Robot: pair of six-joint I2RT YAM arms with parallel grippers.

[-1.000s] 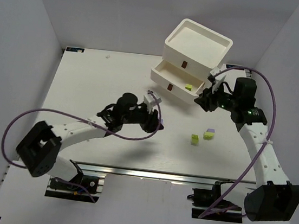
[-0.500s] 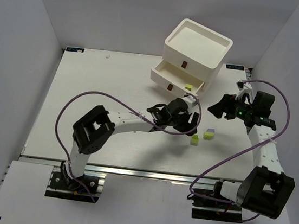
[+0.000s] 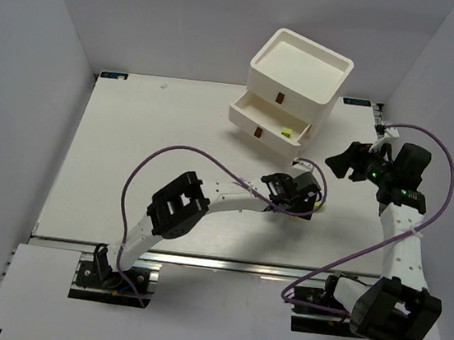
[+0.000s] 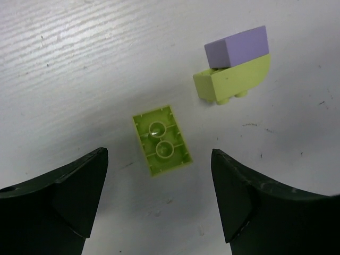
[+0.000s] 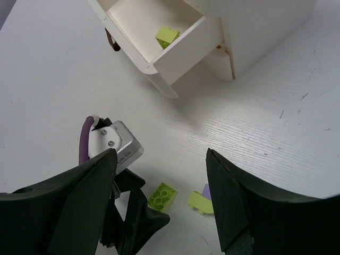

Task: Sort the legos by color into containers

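My left gripper point(image 3: 300, 197) is open and hovers low over a lime brick point(image 4: 161, 139) that lies upside down on the table, between the two fingers. A pale purple brick point(image 4: 236, 45) sits on a lime curved brick point(image 4: 234, 82) just beyond it. My right gripper point(image 3: 342, 163) is open and empty, right of the white drawer unit point(image 3: 300, 63). Its view shows the open lower drawer point(image 5: 139, 25) holding one lime brick point(image 5: 167, 37). It also shows the left gripper point(image 5: 114, 159) beside the table's lime brick point(image 5: 162, 195) and the purple-and-lime pair point(image 5: 201, 201).
The open drawer point(image 3: 260, 113) sticks out toward the front left of the unit, with a brown handle point(image 3: 257, 131). The upper drawer is shut. A purple cable loops from each arm. White walls close in the table at left and right.
My left arm has swung far to the right, from mid-table to over the lime brick. My right gripper has drawn back to the right, away from the open drawer.
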